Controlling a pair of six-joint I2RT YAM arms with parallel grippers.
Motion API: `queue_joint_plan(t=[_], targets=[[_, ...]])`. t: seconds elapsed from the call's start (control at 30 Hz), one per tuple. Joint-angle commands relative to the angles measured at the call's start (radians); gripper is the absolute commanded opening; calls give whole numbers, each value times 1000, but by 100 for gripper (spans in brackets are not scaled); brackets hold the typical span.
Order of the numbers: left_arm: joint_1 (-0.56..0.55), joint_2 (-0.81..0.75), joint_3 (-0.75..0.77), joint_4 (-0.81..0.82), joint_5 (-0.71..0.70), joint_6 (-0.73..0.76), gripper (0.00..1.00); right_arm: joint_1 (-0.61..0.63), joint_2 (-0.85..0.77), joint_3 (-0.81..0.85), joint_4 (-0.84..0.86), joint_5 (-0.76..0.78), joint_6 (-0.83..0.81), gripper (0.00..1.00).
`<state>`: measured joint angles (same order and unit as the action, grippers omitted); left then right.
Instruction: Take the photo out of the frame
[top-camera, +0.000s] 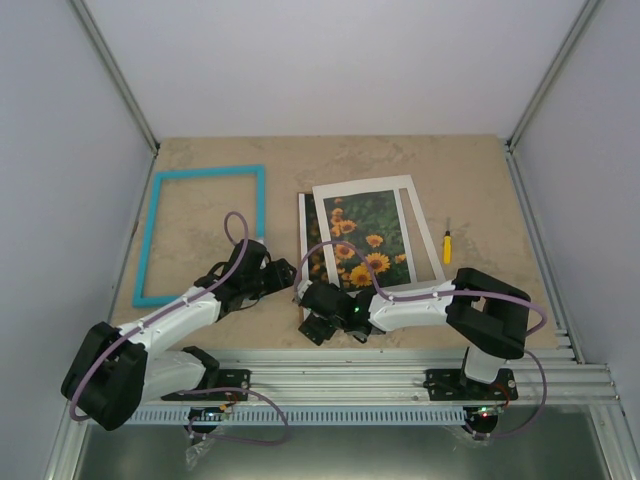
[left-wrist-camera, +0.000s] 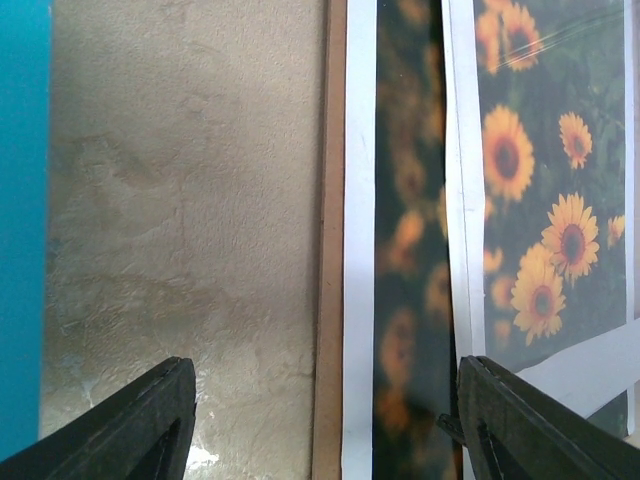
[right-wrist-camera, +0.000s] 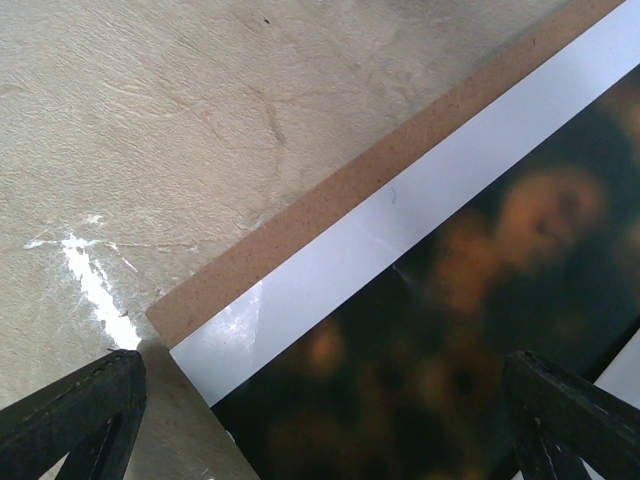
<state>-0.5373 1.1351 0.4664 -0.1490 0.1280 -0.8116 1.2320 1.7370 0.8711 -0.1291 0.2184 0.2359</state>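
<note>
The turquoise frame (top-camera: 203, 173) lies flat at the left, with bare table showing through it; its edge shows in the left wrist view (left-wrist-camera: 22, 220). The sunflower photo (top-camera: 360, 245) lies at the centre on a brown board (top-camera: 301, 235), apart from the frame. A white mat (top-camera: 365, 185) lies tilted over the photo. My left gripper (top-camera: 288, 273) is open and empty, low over the photo's left edge (left-wrist-camera: 358, 250) and the board (left-wrist-camera: 333, 250). My right gripper (top-camera: 320, 308) is open and empty over the photo's near left corner (right-wrist-camera: 300, 300) and the board (right-wrist-camera: 380, 170).
A small yellow screwdriver (top-camera: 447, 245) lies right of the mat. The mat's white strip (left-wrist-camera: 460, 150) crosses the photo in the left wrist view. White walls enclose the table on three sides. A metal rail runs along the near edge (top-camera: 400, 365).
</note>
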Motion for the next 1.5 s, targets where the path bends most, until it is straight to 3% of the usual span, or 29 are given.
queue_joint_plan(t=[0.0,0.67,1.2,1.47], targets=[[4,6,0,20,10,6,74,0,-14,30,-30,-12,77,98],[4,18,0,42,41,-1,74,-4,66,88,-107,55,171,93],[4,38,2,70,99,-11,74,-61,27,10,-39,-13,167,59],[3,67,4,107,143,-29,75,-68,-32,-15,-5,-29,169,56]])
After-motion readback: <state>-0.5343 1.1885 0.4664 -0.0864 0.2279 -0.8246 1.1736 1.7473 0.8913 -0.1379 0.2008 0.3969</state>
